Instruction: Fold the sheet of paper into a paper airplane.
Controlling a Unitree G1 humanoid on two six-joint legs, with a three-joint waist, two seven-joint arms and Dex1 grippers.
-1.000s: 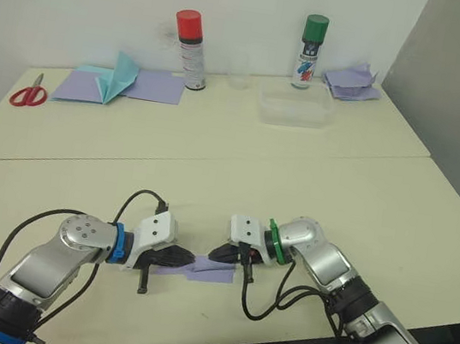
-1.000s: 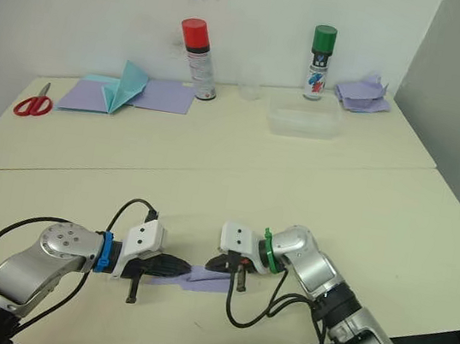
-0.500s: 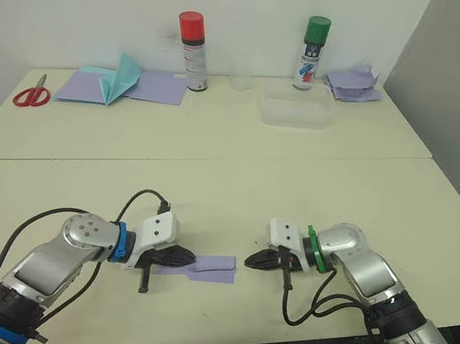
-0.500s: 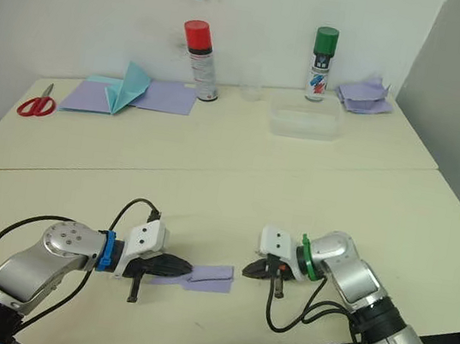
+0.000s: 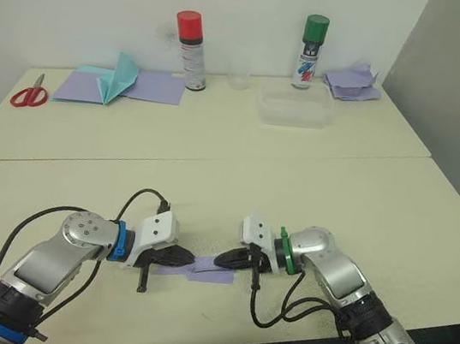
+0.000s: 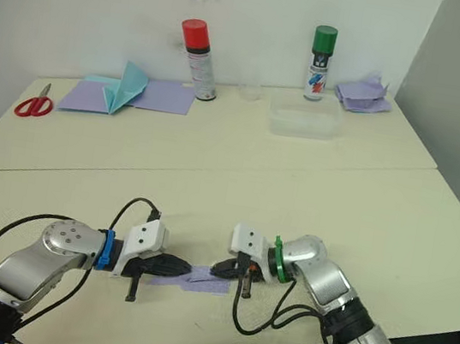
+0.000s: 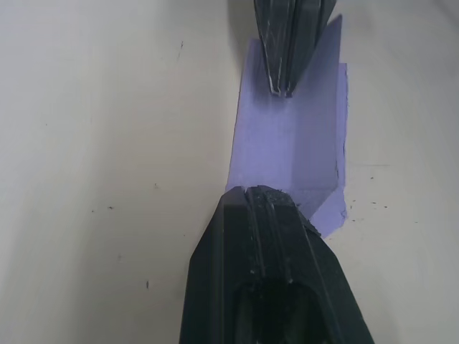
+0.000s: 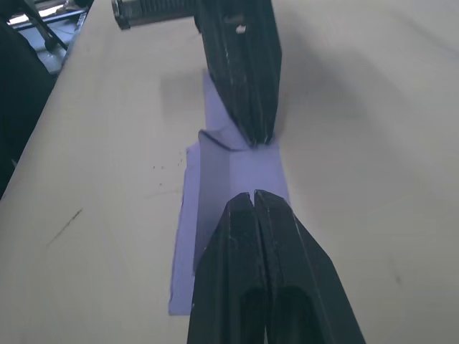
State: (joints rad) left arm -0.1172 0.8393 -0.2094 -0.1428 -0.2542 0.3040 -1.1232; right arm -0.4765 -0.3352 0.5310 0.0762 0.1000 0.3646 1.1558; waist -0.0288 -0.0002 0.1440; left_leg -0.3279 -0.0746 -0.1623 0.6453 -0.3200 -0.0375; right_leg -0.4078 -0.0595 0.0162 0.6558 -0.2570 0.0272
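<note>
1. Half a second ago the right end effector (image 5: 225, 260) hung clear of the paper toward 3 o'clock; it now sits back over the right end of the sheet of paper (image 5: 208, 273), much as it did a second ago. The left end effector (image 5: 185, 260) stays on the left end.
2. Both end effectors cover the ends of the sheet, so its full outline is hidden in the head views; only a short lavender strip shows between the black fingers.
3. In the left wrist view the left fingers (image 7: 269, 258) are pressed together over the near end of the strip; whether paper is pinched between them cannot be told.
4. In the right wrist view the right fingers (image 8: 258, 251) are likewise clenched, tips resting on the paper.
5. The sheet lies flat on the desk (image 5: 315, 185) near its front edge, at about 6 o'clock. It is folded into a narrow band with a lengthwise crease and one slanted corner fold at the left end.
6. The heap of lavender sheets (image 5: 352, 80) at 1 o'clock is too small to make out in detail.
</note>
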